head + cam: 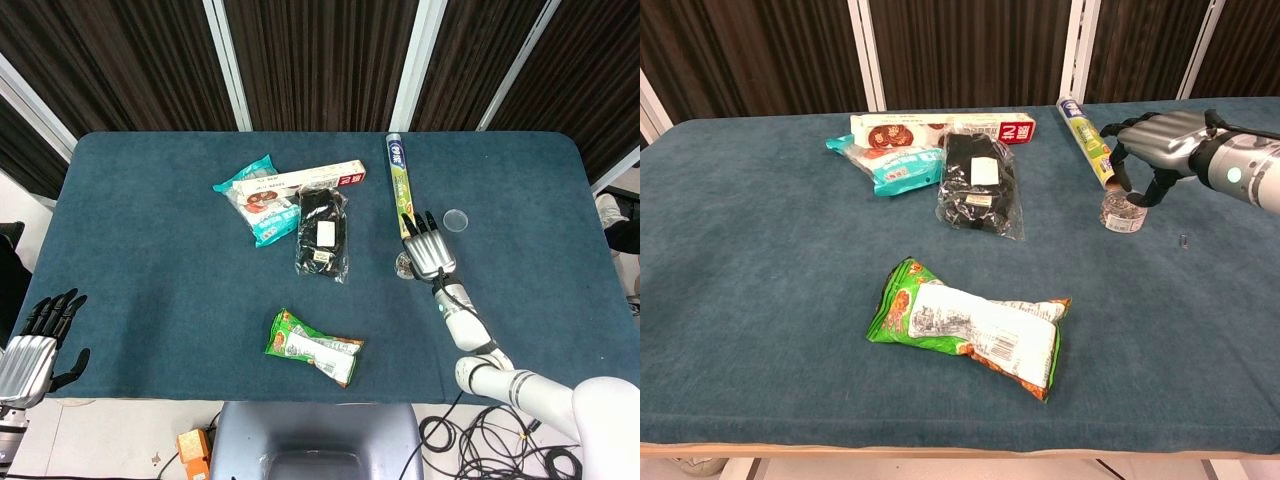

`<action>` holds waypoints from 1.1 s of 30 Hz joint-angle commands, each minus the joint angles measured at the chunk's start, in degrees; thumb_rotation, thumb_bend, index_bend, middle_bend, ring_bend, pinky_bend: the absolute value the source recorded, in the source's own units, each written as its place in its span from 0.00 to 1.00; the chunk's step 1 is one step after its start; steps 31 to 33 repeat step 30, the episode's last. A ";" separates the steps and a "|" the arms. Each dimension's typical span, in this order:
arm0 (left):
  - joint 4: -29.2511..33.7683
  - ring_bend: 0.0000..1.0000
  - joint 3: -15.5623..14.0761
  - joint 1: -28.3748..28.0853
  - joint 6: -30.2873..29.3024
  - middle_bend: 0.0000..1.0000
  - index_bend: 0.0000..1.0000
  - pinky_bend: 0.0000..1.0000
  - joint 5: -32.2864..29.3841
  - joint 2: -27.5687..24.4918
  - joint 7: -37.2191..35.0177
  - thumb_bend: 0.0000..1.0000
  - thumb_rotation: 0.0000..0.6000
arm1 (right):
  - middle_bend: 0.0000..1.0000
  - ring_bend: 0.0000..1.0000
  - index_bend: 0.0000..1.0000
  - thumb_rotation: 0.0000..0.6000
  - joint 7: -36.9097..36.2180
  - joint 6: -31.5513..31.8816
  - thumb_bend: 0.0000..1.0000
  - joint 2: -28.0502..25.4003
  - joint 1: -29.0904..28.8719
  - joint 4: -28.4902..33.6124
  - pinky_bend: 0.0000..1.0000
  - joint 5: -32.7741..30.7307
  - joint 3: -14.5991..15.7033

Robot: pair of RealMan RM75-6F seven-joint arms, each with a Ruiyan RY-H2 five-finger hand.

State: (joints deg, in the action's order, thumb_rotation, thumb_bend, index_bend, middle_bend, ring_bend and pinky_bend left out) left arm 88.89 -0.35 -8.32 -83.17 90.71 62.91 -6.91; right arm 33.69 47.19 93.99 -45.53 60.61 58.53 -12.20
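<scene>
Small round clear jar [1124,211] of dark bits, lidless, right hand [1152,142] above, fingers [1123,172] spread, empty

Matt teal cloth worktop [760,300], glossy green plastic snack bag [970,325], clear plastic jar [1124,211], shiny metal-look right hand [1150,150], crinkly black plastic packet [980,185]

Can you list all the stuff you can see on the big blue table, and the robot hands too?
table: one, dark blue-green cloth, fills the view
green snack bag: one, green and white, near front edge
black packet: one, clear wrap, middle
teal snack bag: one, teal, left of black packet
long box: one, white and red, behind both
wrap roll: one, yellow-green, right of middle
small jar: one, clear, at roll's near end
round lid: one, clear, right of roll
left hand: silver and black, off the table's front left corner, holding nothing
right hand: silver and black, fingers curled over small jar
</scene>
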 commanded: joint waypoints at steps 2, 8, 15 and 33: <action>-0.06 0.01 -0.09 0.06 -0.14 0.00 0.00 0.06 0.22 0.03 0.00 0.43 1.00 | 0.03 0.00 0.51 1.00 0.43 1.68 0.32 -1.58 0.80 2.30 0.00 0.59 0.81; -0.04 0.01 -0.21 0.22 -0.54 0.00 0.00 0.06 0.59 0.03 0.04 0.43 1.00 | 0.03 0.00 0.39 1.00 -3.91 10.83 0.32 -9.11 6.05 15.01 0.00 6.61 2.55; 0.02 0.01 -0.49 0.64 -1.58 0.00 0.00 0.06 1.45 -0.06 -0.09 0.43 1.00 | 0.00 0.00 0.17 1.00 -10.81 33.00 0.32 -22.19 21.75 31.63 0.00 21.65 11.87; 0.69 0.00 -0.92 1.33 -3.31 0.00 0.00 0.06 3.32 1.35 4.12 0.43 1.00 | 0.00 0.00 0.00 1.00 -22.73 48.60 0.32 -25.51 39.90 29.35 0.00 25.95 17.36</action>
